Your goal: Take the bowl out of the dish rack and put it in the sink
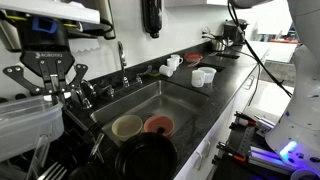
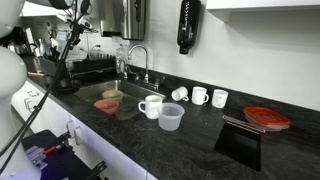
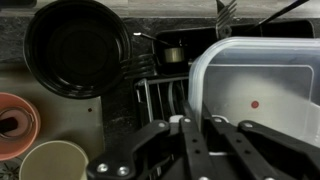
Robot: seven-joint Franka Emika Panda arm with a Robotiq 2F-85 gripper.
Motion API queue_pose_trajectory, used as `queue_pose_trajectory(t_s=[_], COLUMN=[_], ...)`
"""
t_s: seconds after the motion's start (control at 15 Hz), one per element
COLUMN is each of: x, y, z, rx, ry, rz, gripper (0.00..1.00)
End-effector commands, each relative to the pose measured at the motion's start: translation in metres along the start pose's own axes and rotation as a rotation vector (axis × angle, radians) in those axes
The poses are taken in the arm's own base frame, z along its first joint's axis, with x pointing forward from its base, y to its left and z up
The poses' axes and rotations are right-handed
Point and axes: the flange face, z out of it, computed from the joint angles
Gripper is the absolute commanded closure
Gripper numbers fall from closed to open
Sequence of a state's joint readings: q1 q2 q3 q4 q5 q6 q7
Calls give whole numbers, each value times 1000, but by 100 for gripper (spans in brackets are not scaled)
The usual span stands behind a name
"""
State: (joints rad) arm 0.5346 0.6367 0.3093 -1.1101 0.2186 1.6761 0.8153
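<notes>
Bowl [image 3: 255, 100] is sitting in the rack [image 3: 150, 95]; we are taking the big clear tub to be it. We are holding the gripper [image 3: 200, 128] right at its rim. The fingers [image 3: 186, 135] are looking close together, but we are not able to tell if they are pinching the rim. We are worrying that the thin, slippery wall is going to slide out, or that the tub is going to catch on the rack wires and tip. The wrist view is showing rim and wires up close. Both exterior views are showing the sink [image 1: 170, 100], where a red dish [image 1: 158, 125] and a cream bowl are crowding the landing spot.
</notes>
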Motion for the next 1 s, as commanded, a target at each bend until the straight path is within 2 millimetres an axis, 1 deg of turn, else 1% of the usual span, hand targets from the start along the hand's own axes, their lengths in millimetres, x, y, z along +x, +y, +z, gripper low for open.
queue_pose_trajectory(t_s=[0.0,0.2,0.4,0.53,0.6,0.73,0.93], x=[1,4,2,-2,-4,-10,-22], y=[8,21,34,42,46,56,72], z=[-19,-38,-63,-74,-77,-79,-73], rx=[-16,-31,-43,-48,-52,-67,-86], ry=[48,108,179,206,216,220,217], rz=[38,90,157,203,228,284,387], gripper=[98,98,98,98,98,98,98])
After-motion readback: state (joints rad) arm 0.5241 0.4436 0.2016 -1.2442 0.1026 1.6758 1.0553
